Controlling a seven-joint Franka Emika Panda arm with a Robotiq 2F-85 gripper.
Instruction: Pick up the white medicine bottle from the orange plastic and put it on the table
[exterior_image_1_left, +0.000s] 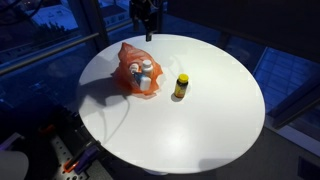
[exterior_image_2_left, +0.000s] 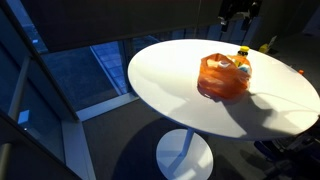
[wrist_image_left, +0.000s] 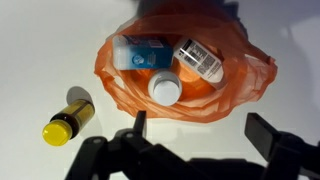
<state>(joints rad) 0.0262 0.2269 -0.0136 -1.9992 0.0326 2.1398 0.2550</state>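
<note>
The white medicine bottle (wrist_image_left: 165, 88) is sitting inside the orange plastic bag (wrist_image_left: 245, 80), at the lower middle of the wrist view, its round white cap facing the camera. In the same bag, a blue and white box (wrist_image_left: 140, 52) is lying to its upper left and a labelled bottle (wrist_image_left: 200, 60) is lying on its side to its upper right. Both are crowding close to the white bottle, though I cannot tell whether they are touching it. The bag is resting on the round white counter (wrist_image_left: 40, 40) with its mouth gaping open. A small yellow bottle (wrist_image_left: 68, 118) is sitting on the bare counter at the lower left of the wrist view, near the bag but apart from it. In an exterior view it (exterior_image_1_left: 181, 86) is standing upright just right of the bag (exterior_image_1_left: 128, 62). The jaws are hanging well above the counter, spread wide and holding nothing. Their dark fingers (wrist_image_left: 135, 125) are showing along the bottom of the wrist view, below the bag. In both exterior views the jaws are appearing at the top edge of the frame
</note>
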